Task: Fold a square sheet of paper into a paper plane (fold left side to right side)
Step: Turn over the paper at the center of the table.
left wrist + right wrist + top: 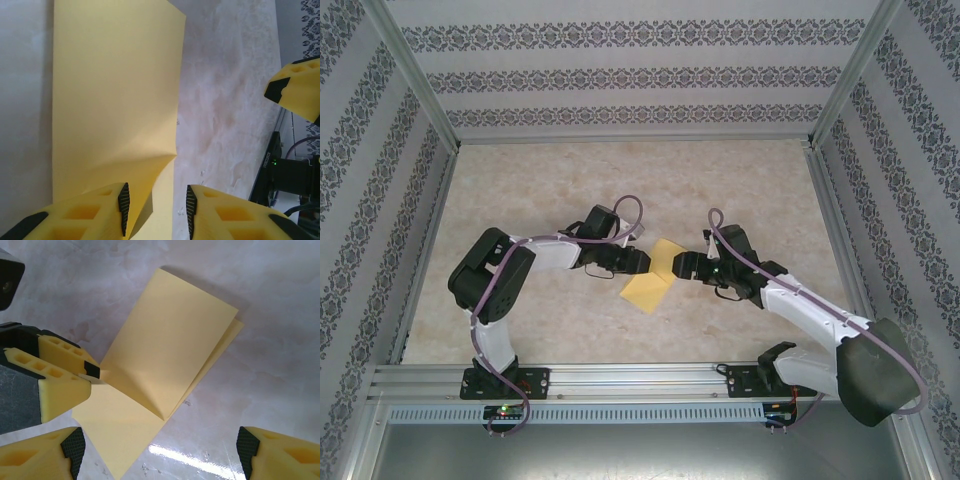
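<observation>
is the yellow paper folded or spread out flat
Folded over, not creased flat: the square sheet of paper lies in two offset layers, the top flap bulging up.

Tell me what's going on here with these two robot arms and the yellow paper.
The arms are folding a square sheet of paper on the marbled table. The sheet is folded in half, but its top layer bulges up at one end. The left gripper has its fingers slightly apart around that raised edge, not pinching it. The right gripper hovers at the sheet's edge, fingers wide open, holding nothing.
</observation>
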Controlling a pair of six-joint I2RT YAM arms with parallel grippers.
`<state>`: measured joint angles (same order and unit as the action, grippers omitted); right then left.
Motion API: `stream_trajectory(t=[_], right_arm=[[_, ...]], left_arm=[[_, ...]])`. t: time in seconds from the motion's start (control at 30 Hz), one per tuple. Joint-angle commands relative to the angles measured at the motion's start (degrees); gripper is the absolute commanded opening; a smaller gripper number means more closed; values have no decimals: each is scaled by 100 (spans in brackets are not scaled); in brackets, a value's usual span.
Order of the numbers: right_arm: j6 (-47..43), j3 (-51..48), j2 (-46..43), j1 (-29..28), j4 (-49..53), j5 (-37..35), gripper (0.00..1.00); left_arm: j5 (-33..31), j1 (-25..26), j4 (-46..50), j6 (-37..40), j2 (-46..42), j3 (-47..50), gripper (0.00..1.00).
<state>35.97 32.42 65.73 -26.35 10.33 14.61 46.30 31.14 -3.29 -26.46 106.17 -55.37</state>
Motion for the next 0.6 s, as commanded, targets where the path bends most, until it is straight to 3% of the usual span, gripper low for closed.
stream_trajectory(t=[0.0,0.27,0.57], right_arm=[[-103,-77,-144,74,136,72,82],[152,-253,47,125,-448,636,87],[1257,-526,646,104,-2025,1434,90]], left_arm=[[-8,51,181,327,10,-128,36],[-197,51,317,483,-259,-14,2],[-493,15,505,569,-922,108,0]])
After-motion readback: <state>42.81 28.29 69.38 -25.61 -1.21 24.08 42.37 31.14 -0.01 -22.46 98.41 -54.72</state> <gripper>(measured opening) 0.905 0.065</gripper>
